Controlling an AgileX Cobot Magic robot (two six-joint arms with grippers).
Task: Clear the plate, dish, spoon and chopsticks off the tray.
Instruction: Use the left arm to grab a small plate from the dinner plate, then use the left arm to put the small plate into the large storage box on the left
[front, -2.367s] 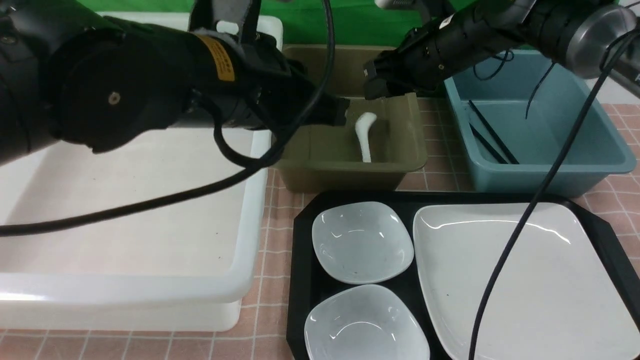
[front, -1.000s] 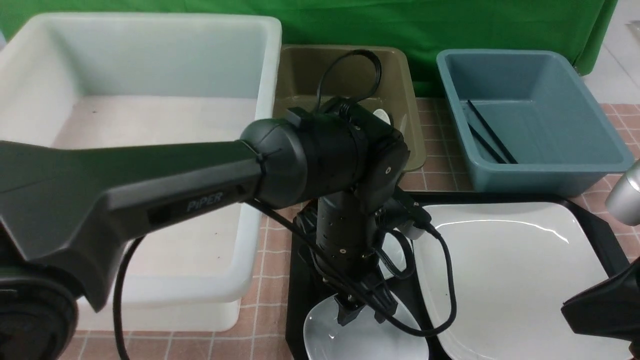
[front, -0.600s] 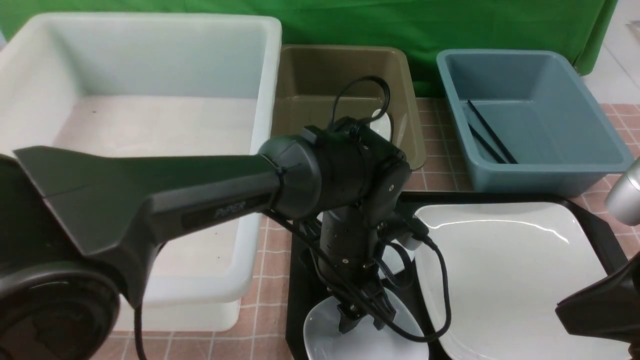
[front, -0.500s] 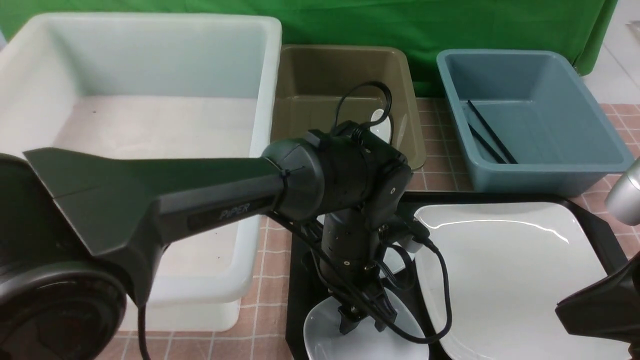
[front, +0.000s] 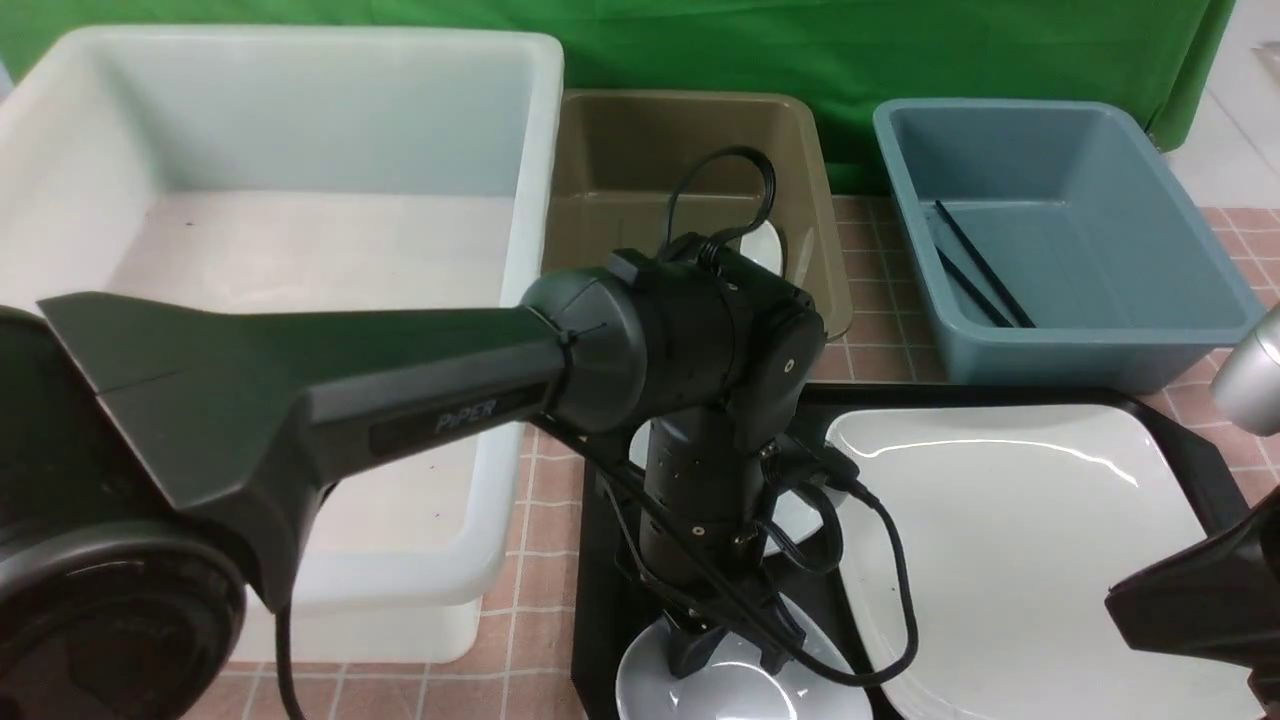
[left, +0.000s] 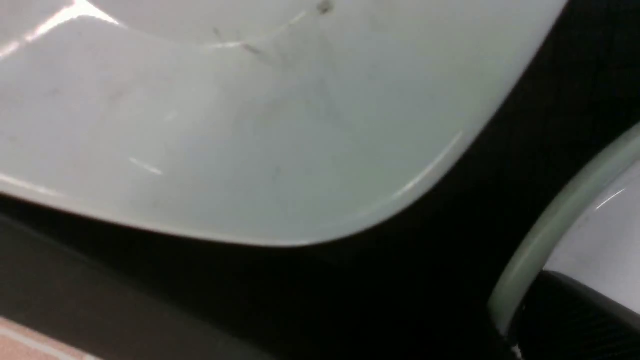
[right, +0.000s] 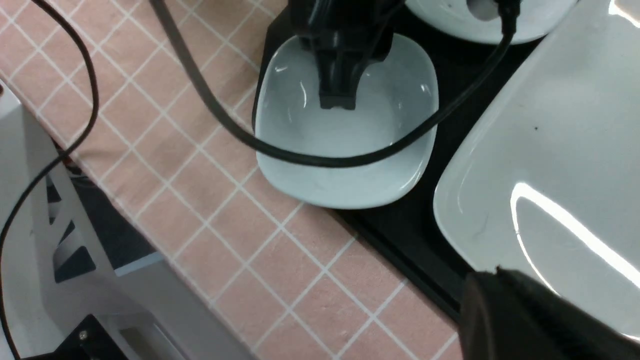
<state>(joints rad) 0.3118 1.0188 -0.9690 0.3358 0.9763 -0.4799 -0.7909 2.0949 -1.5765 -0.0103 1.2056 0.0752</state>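
Step in hand, I'd say: get the near dish (right: 345, 150) off the tray (right: 400, 225). The left gripper (right: 337, 100) is down at its far rim with one finger inside the bowl and jaws narrowed; can't tell if the pinch has seated. Confirm the bite, lift straight up over the tray's raised lip, keep it level, and mind the cable (right: 320, 160) draped across the bowl. Then carry left, probably to the white bin (front: 300, 110). The right gripper (right: 492, 287) is closed and empty, over the plate (right: 550, 125). Materials: tray black, cut corners. Plate glossy white, shallow rounded square, fills the tray's right half. Both dishes pale and slick with thin curved rims, so slip risk; the far dish (right: 450, 20) sits just beyond. spoon (front: 765, 245) is in the olive bin (front: 650, 140), chopsticks (front: 975, 265) in the blue bin (front: 1000, 150).
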